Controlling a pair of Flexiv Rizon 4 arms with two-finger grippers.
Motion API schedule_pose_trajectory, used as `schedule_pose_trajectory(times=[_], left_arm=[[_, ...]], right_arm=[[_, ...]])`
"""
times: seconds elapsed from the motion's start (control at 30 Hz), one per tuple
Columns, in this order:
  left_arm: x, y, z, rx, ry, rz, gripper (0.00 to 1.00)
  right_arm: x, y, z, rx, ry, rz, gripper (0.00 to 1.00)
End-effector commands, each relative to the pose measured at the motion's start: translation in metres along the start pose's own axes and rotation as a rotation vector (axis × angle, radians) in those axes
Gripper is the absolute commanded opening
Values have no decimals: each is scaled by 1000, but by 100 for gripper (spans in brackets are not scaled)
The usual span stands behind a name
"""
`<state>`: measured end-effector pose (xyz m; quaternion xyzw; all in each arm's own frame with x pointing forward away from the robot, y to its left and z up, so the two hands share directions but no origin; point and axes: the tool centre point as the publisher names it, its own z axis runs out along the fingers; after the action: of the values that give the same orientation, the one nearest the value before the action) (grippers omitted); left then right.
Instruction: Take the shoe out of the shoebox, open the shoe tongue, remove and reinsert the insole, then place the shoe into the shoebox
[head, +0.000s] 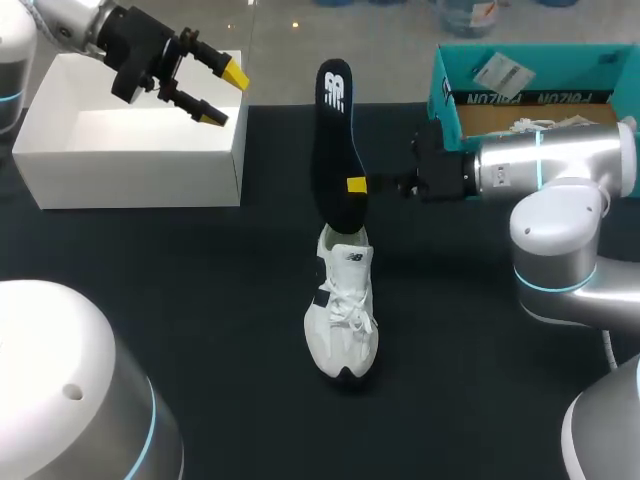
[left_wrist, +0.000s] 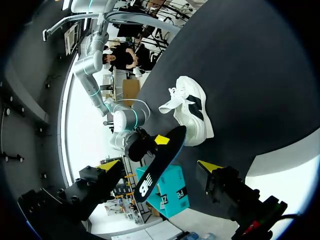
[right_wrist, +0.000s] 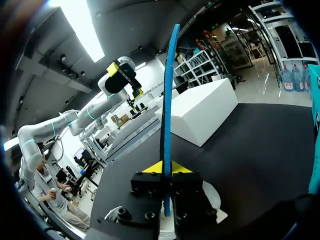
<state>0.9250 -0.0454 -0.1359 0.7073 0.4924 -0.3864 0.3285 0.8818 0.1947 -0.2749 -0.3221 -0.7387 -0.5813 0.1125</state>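
Note:
A white shoe lies on the dark table, toe toward me. A black insole stands upright over its heel opening, its lower end at the opening. My right gripper is shut on the insole's edge from the right. In the right wrist view the insole rises edge-on from between the yellow tips of that gripper, with the shoe below. My left gripper hangs open and empty over a white box at the back left. The left wrist view shows the shoe and insole far ahead of that open gripper.
A teal shoebox stands at the back right, behind my right arm, with something white inside. The white box takes up the table's back left corner. Bare dark table lies around the shoe.

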Motion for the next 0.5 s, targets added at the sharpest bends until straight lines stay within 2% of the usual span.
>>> schedule_pose_trajectory(times=[0.03, 0.33, 0.5], left_arm=[[0, 0, 0, 0, 3, 1, 100], [0, 0, 0, 0, 3, 1, 100], [0, 0, 0, 0, 3, 1, 100]], right_arm=[[-7, -4, 27, -7, 17, 4, 0], [1, -32, 42, 0, 53, 66, 0], [4, -36, 41, 5, 53, 79, 0]])
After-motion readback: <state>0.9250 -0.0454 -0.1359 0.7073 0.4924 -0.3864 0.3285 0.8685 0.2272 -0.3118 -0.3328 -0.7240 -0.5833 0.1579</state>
